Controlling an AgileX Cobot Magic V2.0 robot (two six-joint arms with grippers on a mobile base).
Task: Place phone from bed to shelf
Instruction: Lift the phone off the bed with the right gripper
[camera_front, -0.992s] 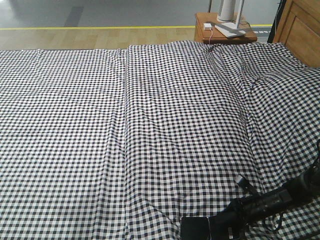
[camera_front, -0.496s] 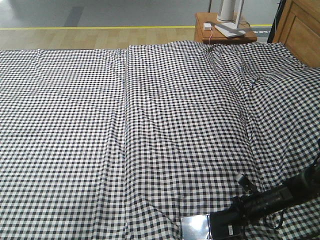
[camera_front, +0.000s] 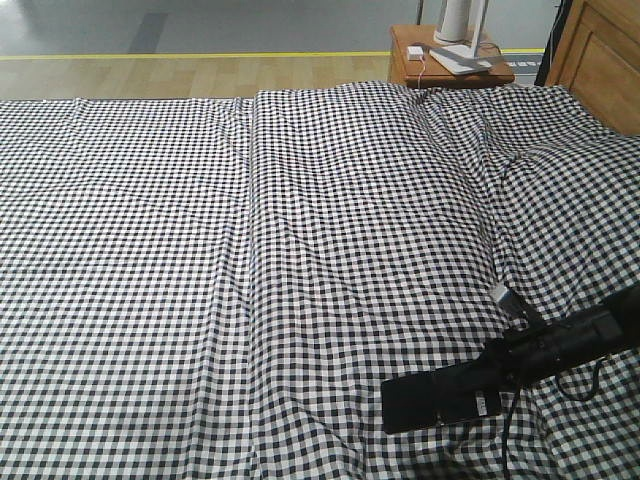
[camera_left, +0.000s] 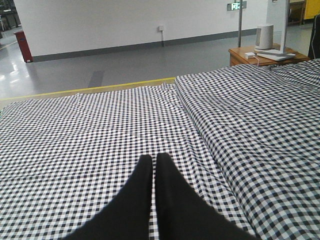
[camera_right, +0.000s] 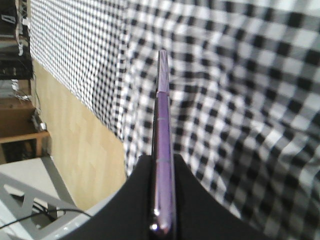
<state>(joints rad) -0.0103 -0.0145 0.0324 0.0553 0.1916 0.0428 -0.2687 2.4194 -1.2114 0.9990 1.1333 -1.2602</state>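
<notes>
The phone (camera_front: 405, 405) is a flat black slab held just above the bed (camera_front: 300, 250) near its front right. My right gripper (camera_front: 450, 395) is shut on the phone's right end, with its arm reaching in from the right. In the right wrist view the phone (camera_right: 163, 125) shows edge-on, a thin purplish strip pinched between the two black fingers (camera_right: 197, 200) of the right gripper (camera_right: 163, 162). My left gripper (camera_left: 153, 159) hovers over the checked sheet (camera_left: 100, 130), shut with nothing in it. The shelf is out of view.
A reddish-brown bedside table (camera_front: 415, 70) with a white device and a charger stands beyond the bed's far right corner. The wooden headboard (camera_front: 605, 60) rises at the right. Wood floor (camera_front: 180, 75) with a yellow line lies past the bed.
My right gripper has risen and swung right with the phone. The phone has come up off the sheet at the frame's bottom edge.
</notes>
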